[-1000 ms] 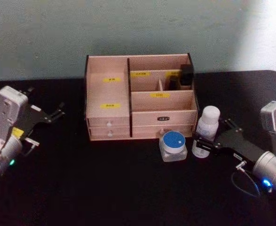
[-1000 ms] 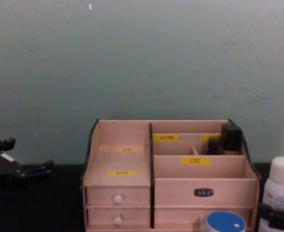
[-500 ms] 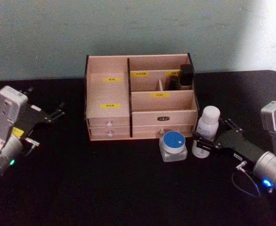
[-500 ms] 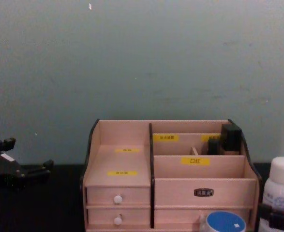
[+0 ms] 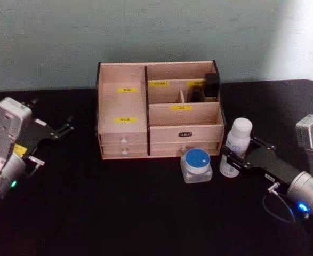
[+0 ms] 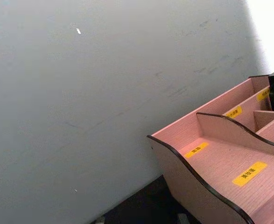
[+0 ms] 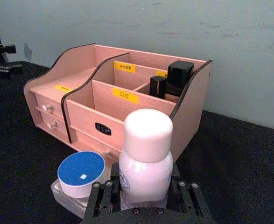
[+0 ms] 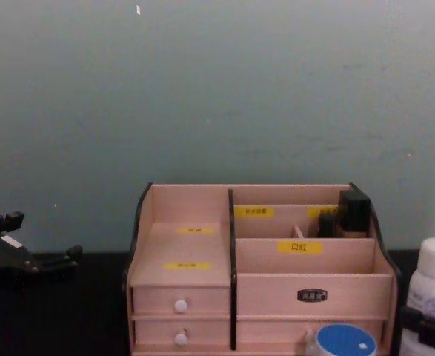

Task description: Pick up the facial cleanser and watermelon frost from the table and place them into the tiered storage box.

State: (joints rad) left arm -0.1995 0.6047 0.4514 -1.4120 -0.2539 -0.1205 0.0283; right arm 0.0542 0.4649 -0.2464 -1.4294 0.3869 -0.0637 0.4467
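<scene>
Here the first pick is in hand: the right pincer (image 5: pixel 236 156) is clamped on the lower body of the bottle (image 5: pixel 236 140), one finger on each side as the right wrist view shows. The bottle sits just off the front right corner of the box (image 5: pixel 185 133), leaning slightly, and whether its base has left the table (image 5: pixel 119 208) I cannot tell. I also cannot tell from the labels whether it is the cleanser or the watermelon frost. The jar (image 5: pixel 196 164) stands on the table against the box's lower front, just beside the bottle on its left, not yet picked. The next move probably calls for a straight lift until the bottle's base clears the box's front wall and dark right edge, then a carry leftward and back over an open compartment and a steady lowering. The wide front right compartment (image 5: pixel 184 116) looks bare and is nearest. The back right corner already holds dark containers (image 5: pixel 211 85), so there is less room there. Care is needed low down, where the jar and the box's right wall are both close to the pincer's fingers; above the box the way is open up to the wall (image 5: pixel 145 32) behind. The left pincer (image 5: pixel 55 141) is parked well to the left of the box, fingers apart, out of the path.
</scene>
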